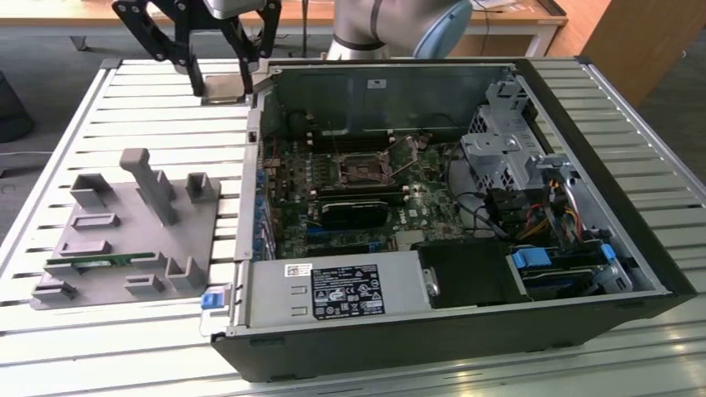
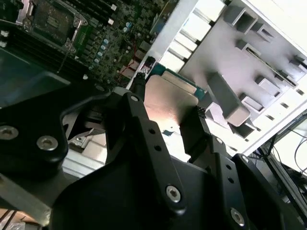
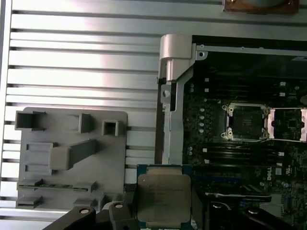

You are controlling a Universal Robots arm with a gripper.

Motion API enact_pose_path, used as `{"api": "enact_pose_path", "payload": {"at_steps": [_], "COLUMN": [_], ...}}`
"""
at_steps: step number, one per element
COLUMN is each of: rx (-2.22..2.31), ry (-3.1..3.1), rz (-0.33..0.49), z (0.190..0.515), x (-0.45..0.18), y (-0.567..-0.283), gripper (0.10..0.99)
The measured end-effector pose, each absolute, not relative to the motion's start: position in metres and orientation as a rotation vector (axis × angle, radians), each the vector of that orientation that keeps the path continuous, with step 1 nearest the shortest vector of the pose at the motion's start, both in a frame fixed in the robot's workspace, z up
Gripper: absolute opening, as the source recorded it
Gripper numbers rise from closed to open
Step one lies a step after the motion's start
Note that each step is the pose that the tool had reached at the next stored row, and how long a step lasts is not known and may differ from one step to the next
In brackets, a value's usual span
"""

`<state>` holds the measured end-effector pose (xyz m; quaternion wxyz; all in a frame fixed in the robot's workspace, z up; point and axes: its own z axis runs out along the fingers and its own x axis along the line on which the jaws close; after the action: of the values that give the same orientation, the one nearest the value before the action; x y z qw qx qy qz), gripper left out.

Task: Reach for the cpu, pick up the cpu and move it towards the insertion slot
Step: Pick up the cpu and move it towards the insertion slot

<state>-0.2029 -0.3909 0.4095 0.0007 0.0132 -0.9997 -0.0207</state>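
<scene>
My gripper (image 1: 225,83) is shut on the cpu (image 1: 228,88), a flat square chip with a shiny metal top. It hangs over the slatted table just outside the far corner of the open computer case, at the exterior view's left. Both wrist views show the cpu (image 2: 170,103) (image 3: 163,197) clamped between the black fingers (image 2: 139,124). The insertion slot (image 1: 359,169) is a dark square socket in a silvery frame on the green board inside the case, apart from the gripper, and it shows in both wrist views (image 2: 53,19) (image 3: 247,120).
A grey plastic tray (image 1: 121,240) with upright blocks lies on the table at the exterior view's left, with a green memory stick (image 1: 94,263) in one recess. The case wall (image 1: 256,165) stands between the tray and the board. Drive cages and cables (image 1: 518,165) fill the case's other side.
</scene>
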Motion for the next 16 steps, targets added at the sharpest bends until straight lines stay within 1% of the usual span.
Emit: {"api": "enact_pose_path", "payload": {"at_steps": [16], "rx": [0.041], "ry": [-3.139], "rz": [-0.065], "z": [0.409], "x": [-0.153], "y": [-0.373], "gripper": [0.537]}}
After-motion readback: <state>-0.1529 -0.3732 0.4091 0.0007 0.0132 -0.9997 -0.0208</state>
